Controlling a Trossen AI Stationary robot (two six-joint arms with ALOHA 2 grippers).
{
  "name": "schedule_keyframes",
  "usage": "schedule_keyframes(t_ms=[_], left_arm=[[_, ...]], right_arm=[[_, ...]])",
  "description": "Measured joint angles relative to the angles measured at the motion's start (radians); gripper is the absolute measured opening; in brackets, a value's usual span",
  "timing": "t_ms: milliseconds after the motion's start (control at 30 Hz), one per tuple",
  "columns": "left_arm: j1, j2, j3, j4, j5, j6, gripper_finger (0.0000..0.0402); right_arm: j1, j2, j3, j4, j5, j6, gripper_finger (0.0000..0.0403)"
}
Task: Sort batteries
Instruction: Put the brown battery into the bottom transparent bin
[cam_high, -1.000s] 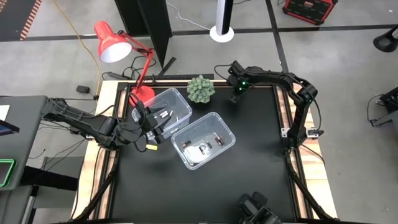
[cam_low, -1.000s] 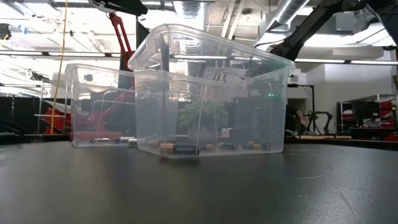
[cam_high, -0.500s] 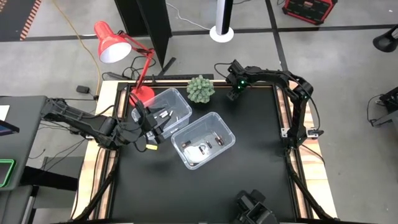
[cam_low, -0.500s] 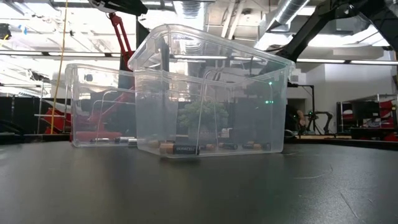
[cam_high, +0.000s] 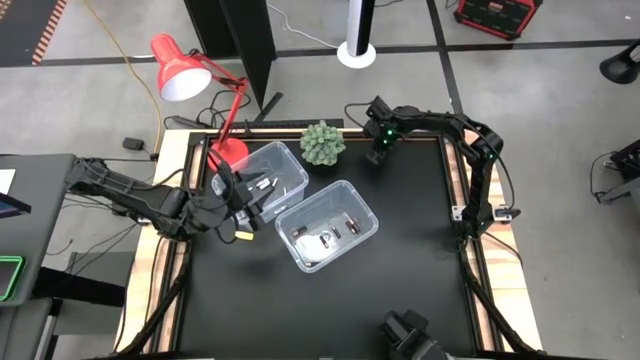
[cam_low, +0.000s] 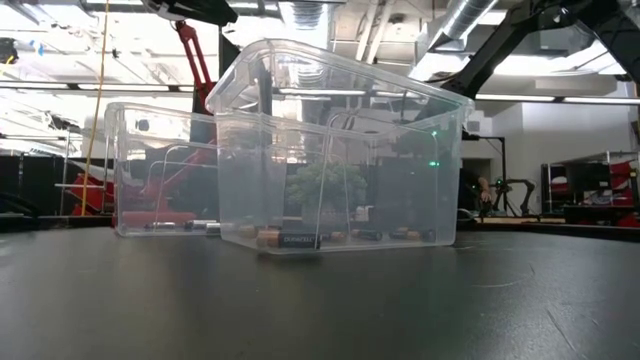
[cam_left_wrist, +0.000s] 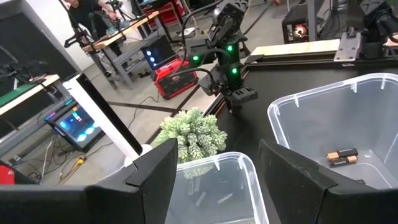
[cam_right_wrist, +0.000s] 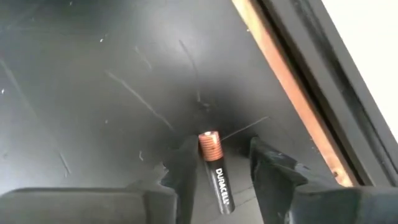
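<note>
— Black tabletop, one, wood-edged. What stands on it?

— Two clear plastic bins, touching at a corner. Far bin: holds pale silvery batteries. Near bin: holds dark batteries with copper ends, lying on its floor. Behind them, a small green plant; on the table's far-left corner, a red desk lamp.

— And your grippers?

— My left gripper: at the left side of the far bin, fingers partly open, nothing between them. My right gripper: at the table's far edge, just right of the plant, pointing down.

— Smallest item?

— One dark battery with a copper end, lying on the black surface near the wooden rim. My right fingers sit on either side of it, partly open; I cannot tell whether they touch it.
</note>
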Motion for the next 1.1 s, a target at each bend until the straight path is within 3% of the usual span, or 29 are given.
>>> schedule_keyframes(t_ms=[233,500,800,1100], left_arm=[[0.028,0.0,0.0,0.0,0.0,-0.033,0.0219],[0.038,0.0,0.0,0.0,0.0,-0.05,0.0219],[0.038,0.0,0.0,-0.016,0.0,-0.052,0.0219],[0.038,0.0,0.0,-0.017,0.0,-0.051,0.0219]], right_arm=[[0.016,0.0,0.0,-0.015,0.003,-0.034,0.0102],[0.026,-0.003,-0.001,-0.022,0.002,-0.038,0.0012],[0.038,-0.014,-0.004,-0.02,0.002,-0.013,0.0004],[0.039,-0.136,-0.014,-0.071,-0.022,0.012,0.0002]])
